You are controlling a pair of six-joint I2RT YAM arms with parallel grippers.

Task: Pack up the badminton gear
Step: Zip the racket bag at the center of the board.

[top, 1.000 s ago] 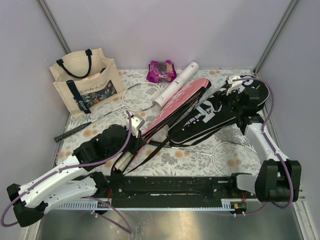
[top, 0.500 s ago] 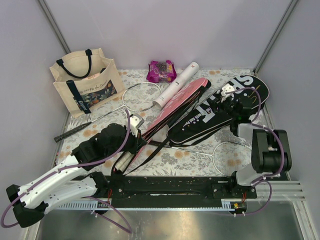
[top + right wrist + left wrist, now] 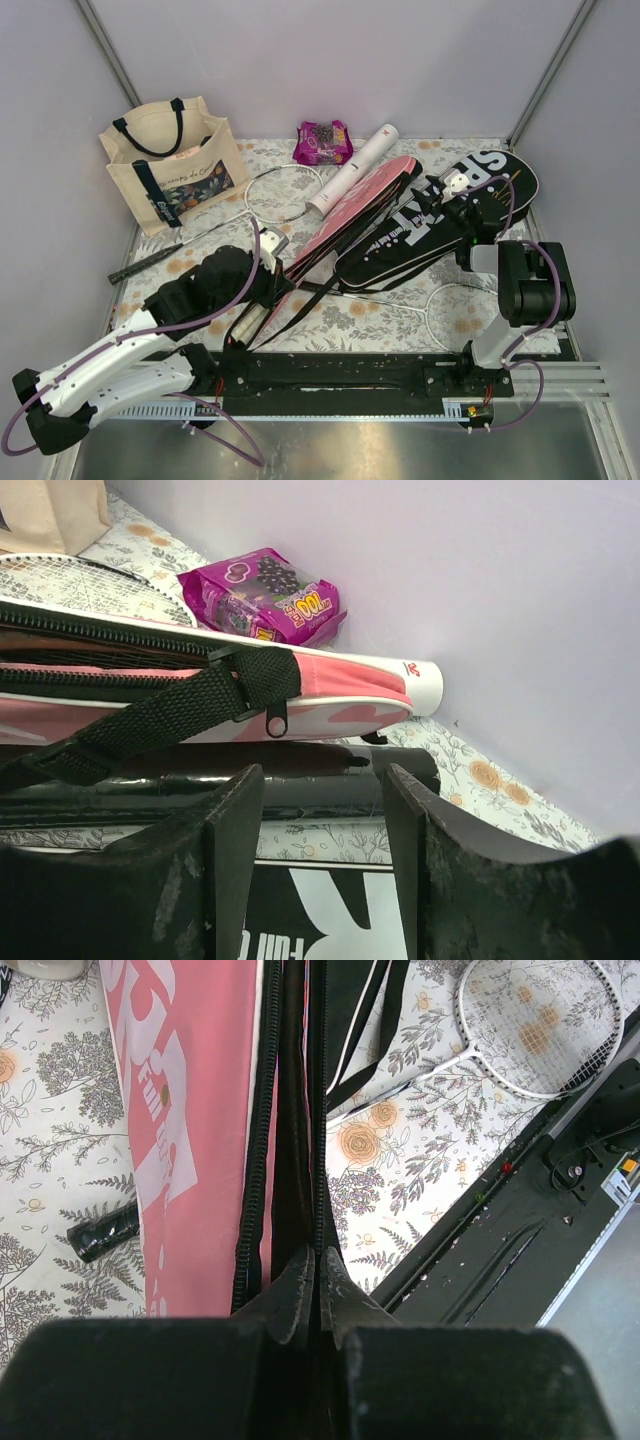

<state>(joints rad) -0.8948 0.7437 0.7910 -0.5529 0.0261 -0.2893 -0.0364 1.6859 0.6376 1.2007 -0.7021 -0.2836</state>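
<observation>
The pink SPORT cover (image 3: 357,205) lies diagonally mid-table, unzipped along one side. My left gripper (image 3: 277,284) is shut on the black zip edge at its handle end; in the left wrist view the fingertips (image 3: 305,1270) pinch that edge of the pink cover (image 3: 190,1100). The black SPORT cover (image 3: 420,235) lies to its right. My right gripper (image 3: 440,196) hovers over it, open and empty; its own view (image 3: 322,810) shows a black tube (image 3: 320,788) just beyond the jaws. A white tube (image 3: 352,168) lies at the back. One racket (image 3: 285,193) lies left, another (image 3: 465,312) near right.
A cream tote (image 3: 170,165) with navy handles stands at the back left. A purple-pink snack packet (image 3: 322,142) lies against the back wall, also in the right wrist view (image 3: 262,595). A black rail (image 3: 340,375) runs along the near edge.
My right arm has folded up; its gripper has moved only a little and is still over the black cover. The left arm has not moved.
</observation>
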